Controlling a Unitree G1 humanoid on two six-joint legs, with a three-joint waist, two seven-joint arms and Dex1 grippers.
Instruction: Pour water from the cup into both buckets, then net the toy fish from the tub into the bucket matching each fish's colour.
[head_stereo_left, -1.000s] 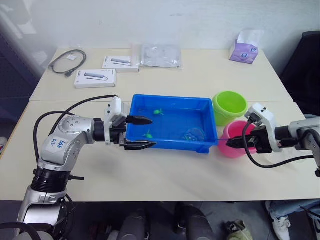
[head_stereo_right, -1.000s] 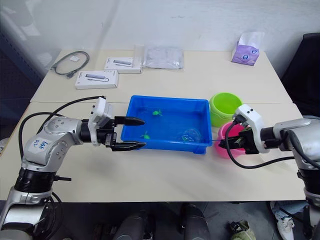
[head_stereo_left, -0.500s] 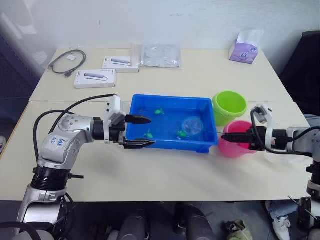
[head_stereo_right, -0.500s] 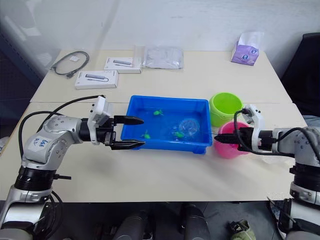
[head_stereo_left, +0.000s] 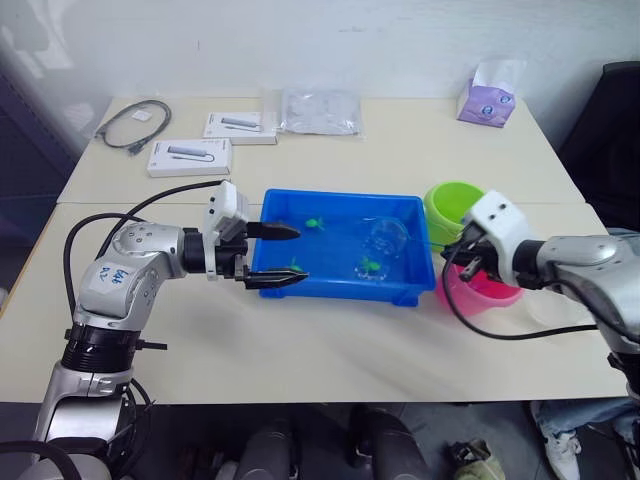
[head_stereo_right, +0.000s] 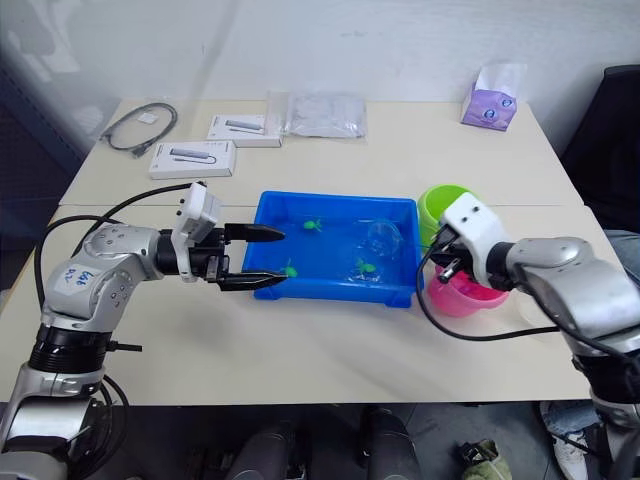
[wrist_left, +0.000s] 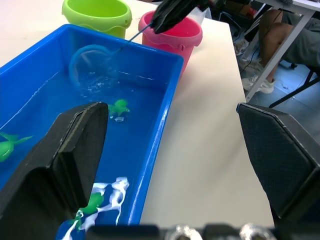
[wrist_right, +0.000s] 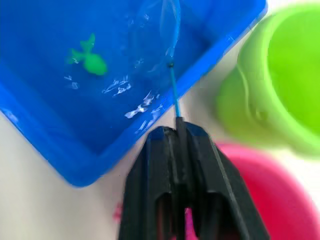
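The blue tub (head_stereo_left: 268, 212) holds water and three green toy fish, among them one fish (head_stereo_left: 316, 222) at the far side and another (head_stereo_left: 370, 266) near the front. My right gripper (head_stereo_left: 457, 254) is shut on the net's thin handle (wrist_right: 174, 95), above the pink bucket (head_stereo_left: 487, 292). The net's hoop (head_stereo_left: 383, 237) is tilted in the right half of the tub, with no fish in it. The lime green bucket (head_stereo_left: 458, 210) stands just behind the pink one. At the tub's left end my left gripper (head_stereo_left: 298, 256) is open, holding nothing. The cup is hidden.
At the back of the table lie two white boxes (head_stereo_left: 190, 156), a coiled cable (head_stereo_left: 135, 123), a clear plastic bag (head_stereo_left: 320, 110) and a tissue pack (head_stereo_left: 488, 95). A black chair (head_stereo_left: 610, 140) stands at the right.
My right arm has swung in over the pink bucket. The net's hoop has moved from the tub's front right toward the far side. The left gripper has barely moved.
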